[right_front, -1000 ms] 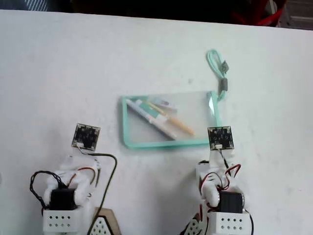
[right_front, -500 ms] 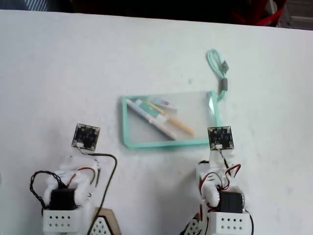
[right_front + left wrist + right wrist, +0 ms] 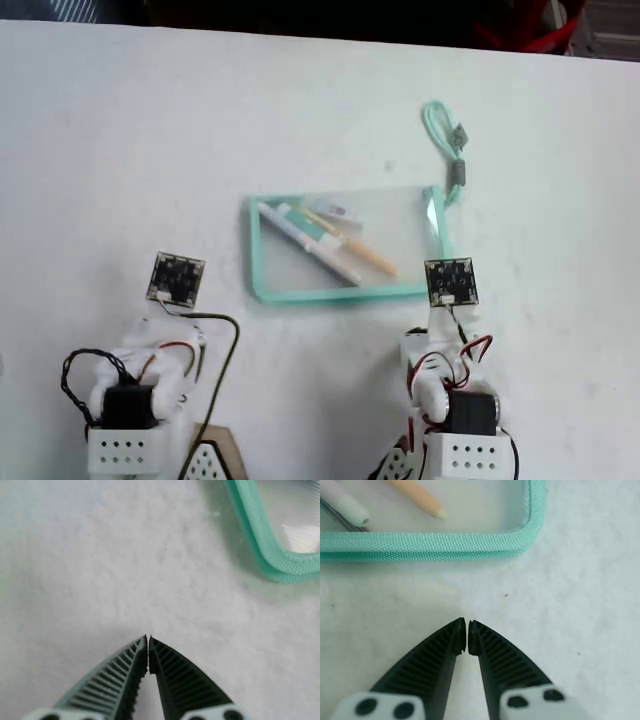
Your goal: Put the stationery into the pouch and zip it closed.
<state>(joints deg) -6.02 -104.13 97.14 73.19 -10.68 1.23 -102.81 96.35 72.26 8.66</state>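
A clear pouch with a mint-green border lies flat at the table's middle, with pens and an orange pencil inside it. Its mint cord trails off the far right corner. In the right wrist view the pouch's near edge and the orange pencil tip show just beyond my right gripper, which is shut and empty. My left gripper is shut and empty over bare table, with the pouch's corner off to one side.
Both arms sit folded at the near edge, their wrist cameras just short of the pouch. A tan block stands between the arm bases. The white table spreads wide on the left and far side.
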